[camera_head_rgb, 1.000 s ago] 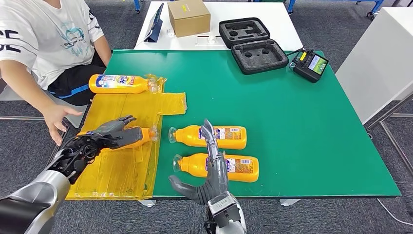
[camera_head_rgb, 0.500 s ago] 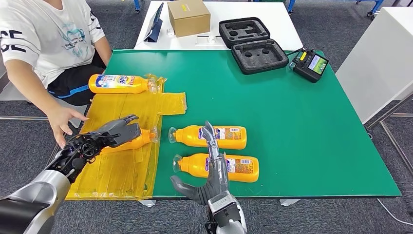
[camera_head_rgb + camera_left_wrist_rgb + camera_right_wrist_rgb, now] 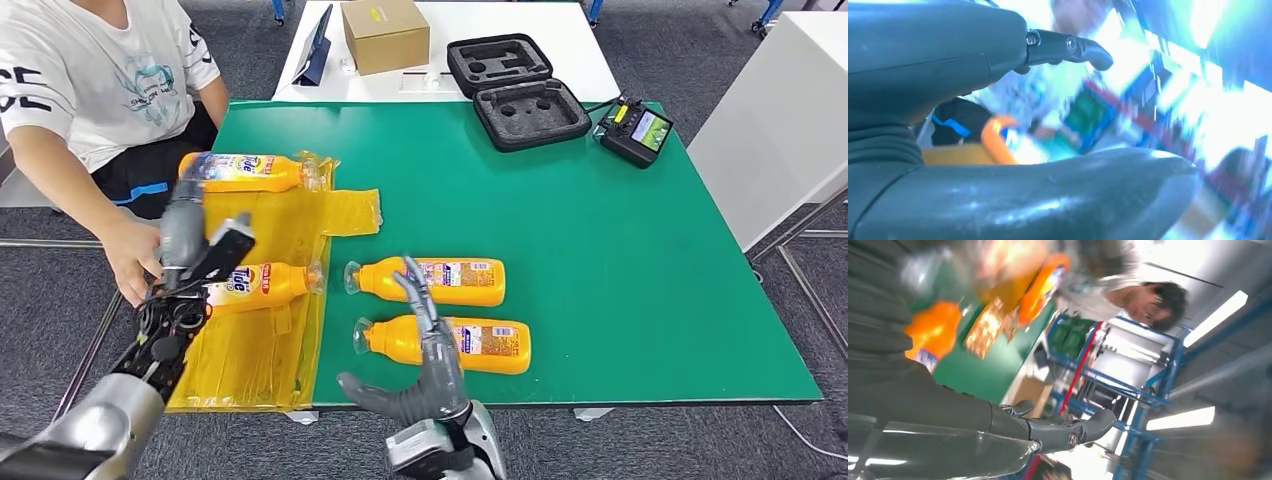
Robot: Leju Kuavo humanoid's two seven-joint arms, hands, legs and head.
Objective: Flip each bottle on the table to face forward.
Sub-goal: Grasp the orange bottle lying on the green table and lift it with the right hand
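Note:
Four orange bottles lie on their sides. One bottle [image 3: 243, 171] rests at the far end of the yellow plastic sheet [image 3: 250, 350], another [image 3: 262, 284] lies mid-sheet with its blue Tide label up. Two more, a middle bottle [image 3: 432, 280] and a near bottle [image 3: 452, 340], lie on the green table [image 3: 620, 260], caps pointing left. My left hand [image 3: 192, 240] is raised just left of the Tide-label bottle, fingers up, holding nothing. My right hand [image 3: 425, 355] hovers open at the front edge, fingers spread over the near bottle. The left wrist view is blurred, with the fingers [image 3: 1068, 47] and thumb apart.
A person sits at the table's left corner, one hand [image 3: 135, 262] close beside my left hand. At the back stand a cardboard box [image 3: 385, 35], an open black foam case [image 3: 515, 90] and a controller [image 3: 637, 131]. A white cabinet [image 3: 780, 120] flanks the right side.
My left hand has risen from over the mid-sheet bottle and swung upward and left. That bottle now shows its Tide label. My right hand barely shifted.

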